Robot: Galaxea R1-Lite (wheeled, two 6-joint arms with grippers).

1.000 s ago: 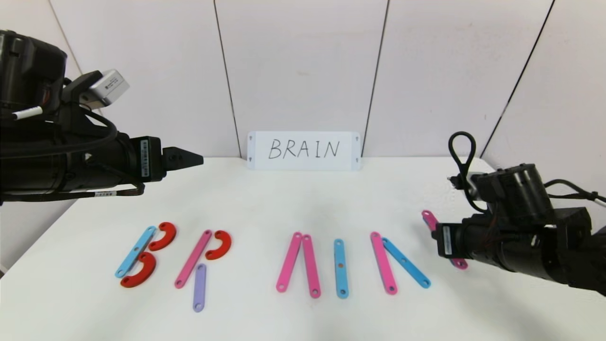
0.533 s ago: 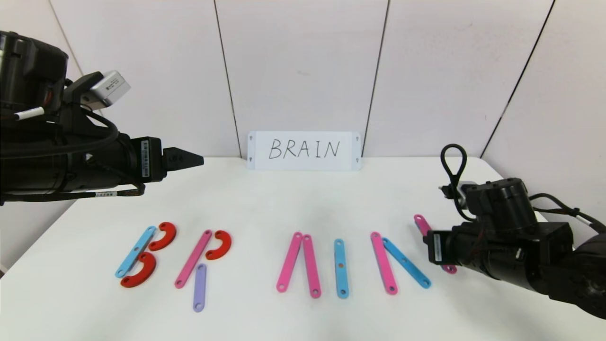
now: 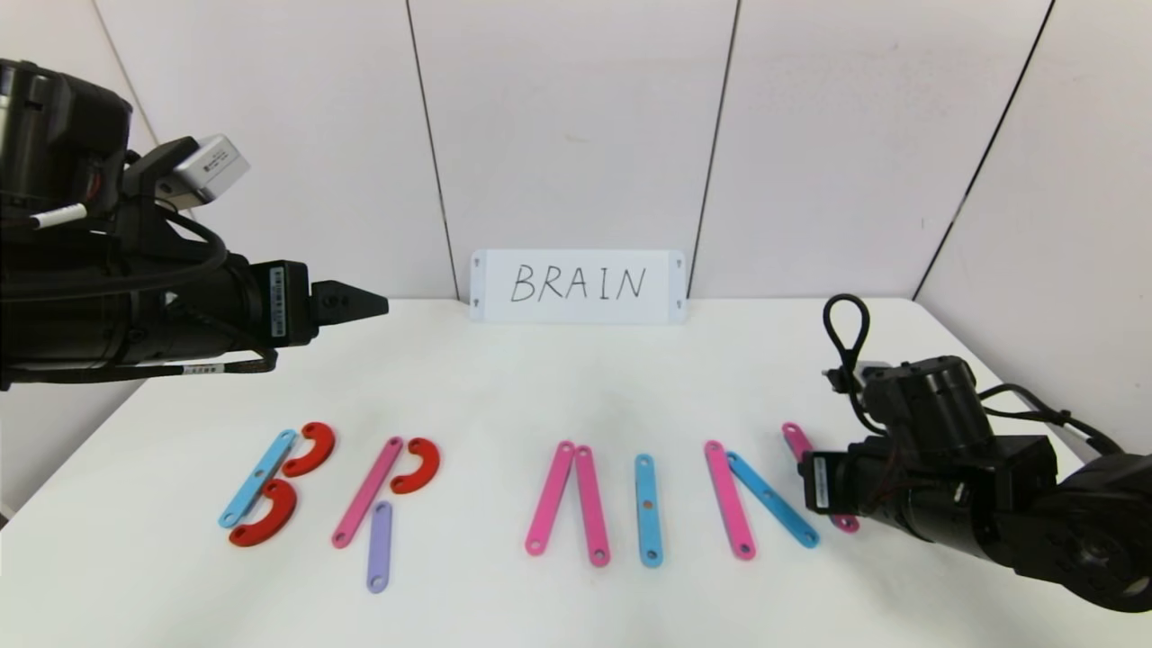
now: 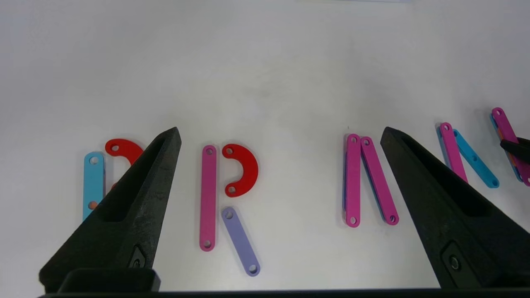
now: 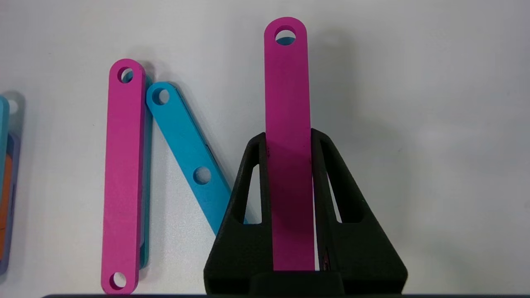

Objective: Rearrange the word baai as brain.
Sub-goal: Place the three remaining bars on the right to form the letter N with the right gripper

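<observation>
Word (image 3: 540, 495): flat holed strips and red curves in a row near the front edge of the tabletop (image 3: 576, 378), reading B, R, A, I, unfinished N.
Right gripper (image 5: 290, 140): low by the right edge, jaws pinching a pink strip (image 5: 287, 103) just beside the blue diagonal (image 5: 186, 153).
Left gripper (image 4: 281, 136): raised over the left edge, jaws spread.
Card (image 3: 578, 286): upright at the back edge, BRAIN.
</observation>
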